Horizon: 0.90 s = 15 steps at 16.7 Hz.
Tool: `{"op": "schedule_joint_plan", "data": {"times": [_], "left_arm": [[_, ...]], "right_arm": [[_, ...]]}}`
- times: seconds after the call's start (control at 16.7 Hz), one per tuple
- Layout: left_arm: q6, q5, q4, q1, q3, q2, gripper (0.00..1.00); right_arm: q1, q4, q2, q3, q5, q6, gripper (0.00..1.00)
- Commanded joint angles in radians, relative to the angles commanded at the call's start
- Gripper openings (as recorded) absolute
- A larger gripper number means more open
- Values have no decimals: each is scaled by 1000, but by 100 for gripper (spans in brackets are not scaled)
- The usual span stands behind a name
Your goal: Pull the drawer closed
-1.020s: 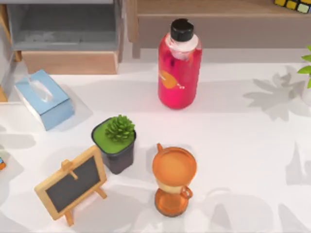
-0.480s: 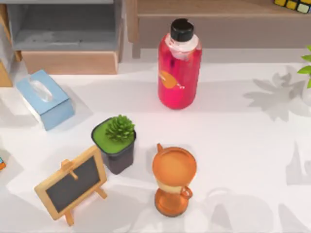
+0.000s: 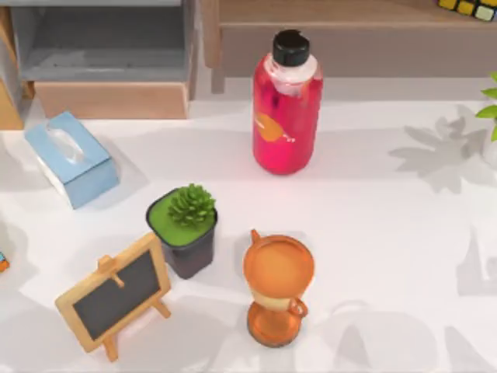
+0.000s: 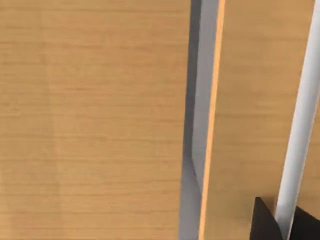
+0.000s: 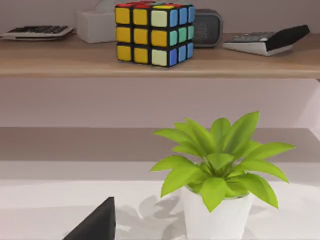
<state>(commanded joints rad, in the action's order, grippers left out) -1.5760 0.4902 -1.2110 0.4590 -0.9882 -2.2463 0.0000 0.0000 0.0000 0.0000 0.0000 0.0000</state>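
The left gripper (image 4: 282,225) appears in the left wrist view as two dark fingertips (image 4: 262,222) at the lower right of the frame, one on each side of a slim white bar handle (image 4: 300,125) that runs up the right edge. The fingertips sit closed around the bar, against a light wooden drawer front (image 4: 255,100). Beside that panel, across a narrow grey gap, lies a broad light wooden cabinet face (image 4: 95,120) that takes up the left half of the frame.

In the top view, an open grey-lined wooden compartment (image 3: 109,54) occupies the upper left corner, its wooden front edge facing the white table (image 3: 373,217). Just below it lies a pale blue tissue box (image 3: 71,159). A tall red bottle with a black cap (image 3: 286,105) stands at upper centre, in front of a long wooden shelf unit (image 3: 349,31). Near the centre, a small green succulent in a dark square pot (image 3: 185,229) stands just beside an orange two-handled trophy cup. A small chalkboard on a wooden easel (image 3: 115,295) stands at the lower left.

The right gripper shows in the right wrist view as a single dark fingertip (image 5: 95,225) at the lower left of the frame; whether it is open or closed cannot be told. Beyond it stands a leafy green plant in a white pot (image 5: 217,175), and on the wooden shelf above rests a multicoloured puzzle cube (image 5: 154,34), with a grey calculator (image 5: 265,41) to its right.
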Motion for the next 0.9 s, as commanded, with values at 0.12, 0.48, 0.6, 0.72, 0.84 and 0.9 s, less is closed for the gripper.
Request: {"op": "schedule_joint_plan", "data": {"times": [0.12,0.48,0.6,0.72,0.84,0.9], "left_arm": [[-2,-14,30,-12,-56,-33,0],[5,-60,134,-65,-262,-114,0],[6,-61,136,-66,-266,-115,0],[6,-61,136,-66,-266,-115,0],[6,-61,136,-66,-266,-115,15],[6,-61,136,-66,-266,-115,23]], "right_arm": [[0,0,0,0,0,0,100],[0,0,0,0,0,0,100],[0,0,0,0,0,0,100],[0,0,0,0,0,0,100],[0,0,0,0,0,0,100],[0,0,0,0,0,0,100]]}}
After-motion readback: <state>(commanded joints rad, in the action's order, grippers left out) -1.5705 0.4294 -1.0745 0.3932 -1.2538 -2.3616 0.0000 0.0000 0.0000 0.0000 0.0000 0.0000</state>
